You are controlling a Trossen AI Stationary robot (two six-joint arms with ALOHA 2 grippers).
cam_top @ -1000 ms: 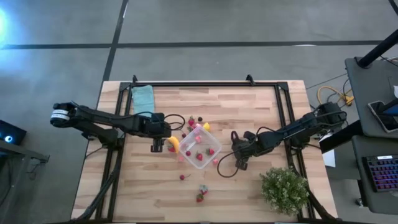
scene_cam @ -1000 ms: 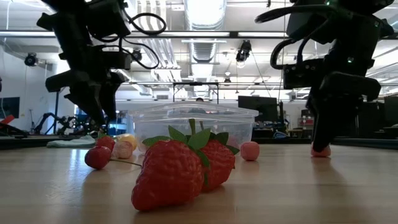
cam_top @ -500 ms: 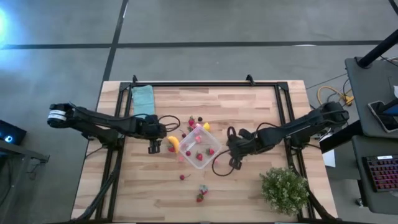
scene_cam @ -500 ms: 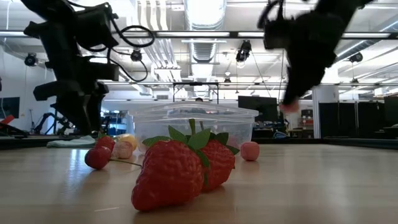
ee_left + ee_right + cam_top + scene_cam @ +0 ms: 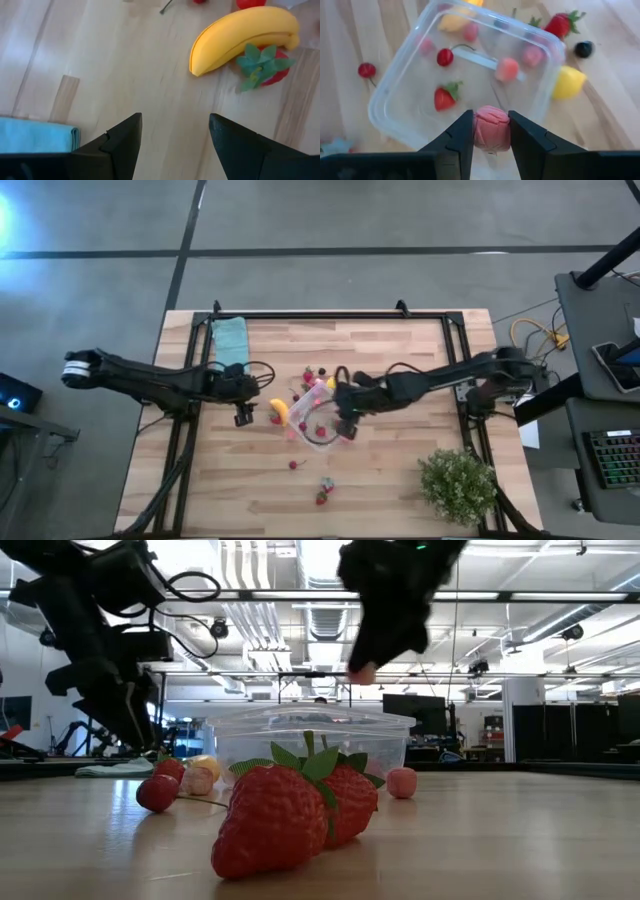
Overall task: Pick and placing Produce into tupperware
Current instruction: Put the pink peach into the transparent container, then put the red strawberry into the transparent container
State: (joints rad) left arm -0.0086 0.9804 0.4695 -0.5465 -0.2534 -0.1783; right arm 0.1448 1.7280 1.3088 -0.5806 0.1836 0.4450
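Left gripper (image 5: 243,416) – fingers parted, holding nothing – hangs over bare wood just left of a small yellow banana (image 5: 279,411). Right gripper (image 5: 342,423), clamped on 1 round pink fruit piece (image 5: 491,128), hovers above the clear square plastic tub (image 5: 321,437) mid-table – several red and pink pieces inside.

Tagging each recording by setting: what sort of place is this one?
Probably a robotics lab or workshop: a bare light wooden worktable on a black metal frame, exposed ceiling ducts and strip lights beyond, and a desk with a backlit keyboard alongside.
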